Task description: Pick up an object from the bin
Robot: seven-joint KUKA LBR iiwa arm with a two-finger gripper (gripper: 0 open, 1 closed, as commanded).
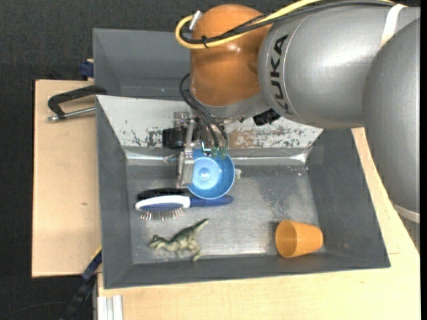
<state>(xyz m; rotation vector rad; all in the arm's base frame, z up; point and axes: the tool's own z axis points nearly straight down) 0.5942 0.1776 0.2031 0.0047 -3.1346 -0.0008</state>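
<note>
My gripper (191, 163) hangs under the orange wrist cover at the middle of the bin. It is shut on the upper left rim of a blue plastic cup (212, 177). One metal finger (183, 168) lies against the outside of the rim. The cup's mouth faces up, slightly tilted. Just below and to the left lies a black and white hairbrush (162, 203) with a blue handle that runs under the cup. A small green toy dinosaur (179, 241) lies near the front wall.
An orange cup (298, 239) lies on its side at the front right of the bin. Bare floor stretches between it and the blue cup. The big arm covers the bin's back right.
</note>
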